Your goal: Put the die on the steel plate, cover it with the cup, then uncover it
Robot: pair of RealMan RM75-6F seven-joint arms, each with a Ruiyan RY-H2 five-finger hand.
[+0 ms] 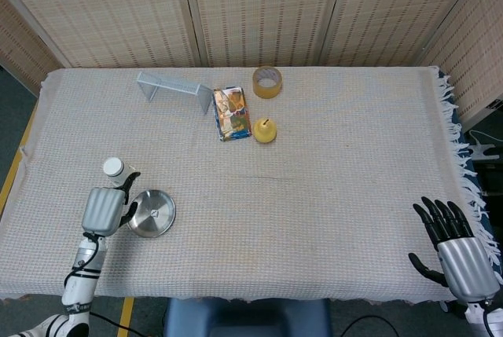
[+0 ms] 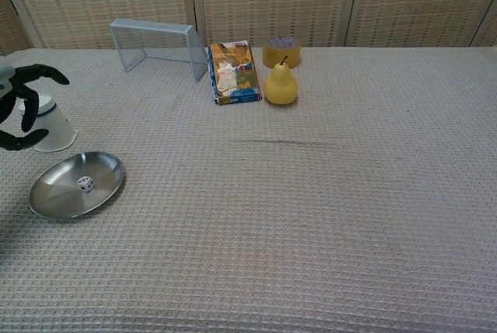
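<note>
The die [image 2: 85, 184] is lying in the middle of the steel plate [image 2: 48, 202], a small white cube with dark pips; in the head view it is showing only as a pale speck on the plate [image 1: 161, 220]. The plate is sitting near the table's [image 1: 338, 211] left front corner.

The cup [image 2: 53, 126] is standing upside down just behind the plate and a little to its left, wide rim on the cloth, not touching the plate. From the head view the cup [image 1: 114, 167] is showing as a white round top.

The left hand [image 1: 104, 208] is hovering just left of the plate, beside the cup. Its dark fingers [image 2: 31, 77] are curling apart in front of the cup with nothing between them; whether any fingertip is touching the cup cannot be told.

The right hand [image 1: 454, 244] is hovering far to the right of the plate, at the table's right front edge, palm down, fingers spread and holding nothing.

Well behind the plate, toward the far side of the table, a wire rack [image 2: 154, 43] is standing. To the right of the rack a packet [image 2: 234, 71] is lying flat, a pear [image 2: 280, 84] is standing upright just beside it, and a tape roll [image 2: 281, 51] is sitting just behind the pear.
</note>
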